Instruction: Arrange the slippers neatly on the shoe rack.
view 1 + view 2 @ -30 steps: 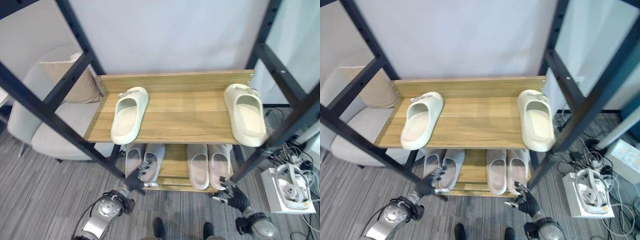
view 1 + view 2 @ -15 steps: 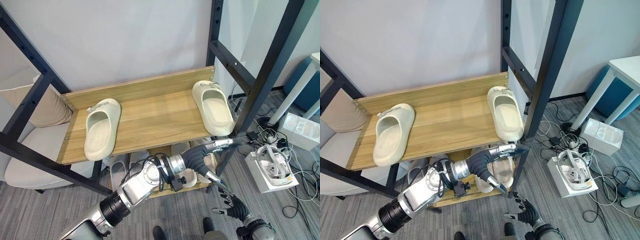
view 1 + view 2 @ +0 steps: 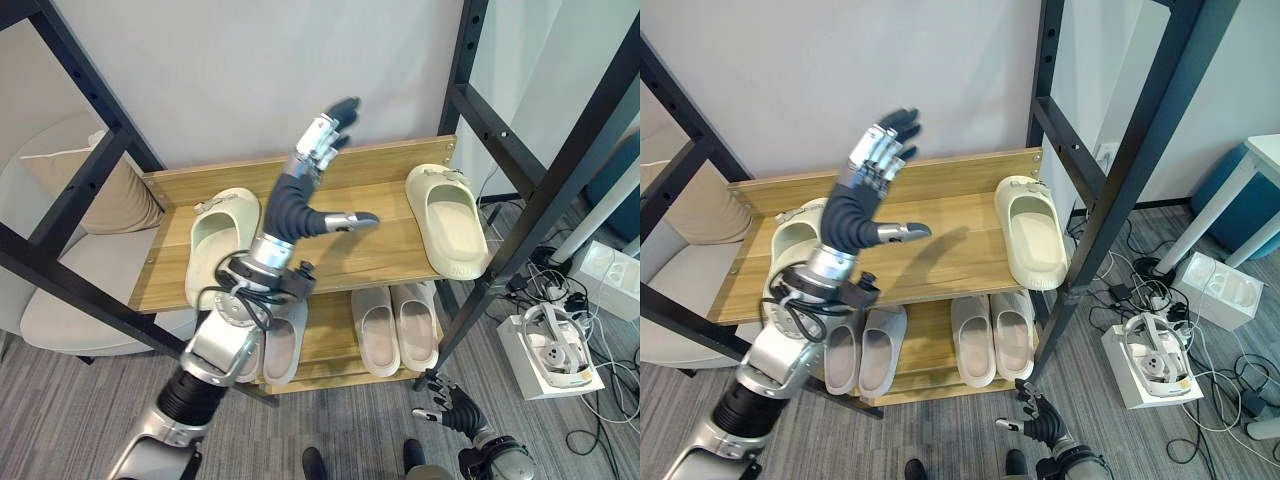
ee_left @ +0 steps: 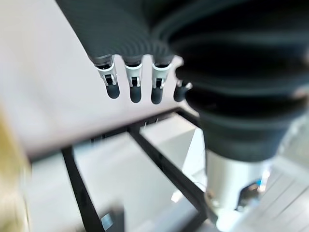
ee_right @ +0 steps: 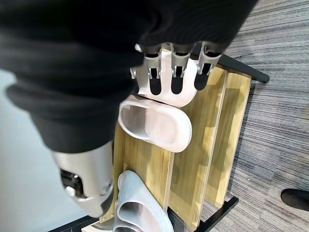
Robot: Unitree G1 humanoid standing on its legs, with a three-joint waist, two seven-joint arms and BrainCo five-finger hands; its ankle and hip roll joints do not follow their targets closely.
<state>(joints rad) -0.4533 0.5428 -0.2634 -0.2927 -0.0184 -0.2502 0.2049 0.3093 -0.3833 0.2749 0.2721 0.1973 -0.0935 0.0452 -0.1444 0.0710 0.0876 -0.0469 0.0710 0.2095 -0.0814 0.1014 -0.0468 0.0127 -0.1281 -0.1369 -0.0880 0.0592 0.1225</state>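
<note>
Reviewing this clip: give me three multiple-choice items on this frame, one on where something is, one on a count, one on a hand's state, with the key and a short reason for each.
1. Where is the left hand?
A. Raised above the top shelf, between the two cream slippers
B. Resting on the floor
C. Inside the lower shelf

2. How many slippers lie on the top shelf?
A. One
B. Two
C. Four

3. What is the left hand doing?
A. Curled round a slipper
B. Pinching the rack's post
C. Open, holding nothing

Key:
1. A: the left hand is up over the top shelf, with the left cream slipper on one side and the right cream slipper on the other.
2. B: just those two cream slippers lie there; the grey pairs sit on the lower shelf.
3. C: its fingers are straight and spread, touching nothing.
</note>
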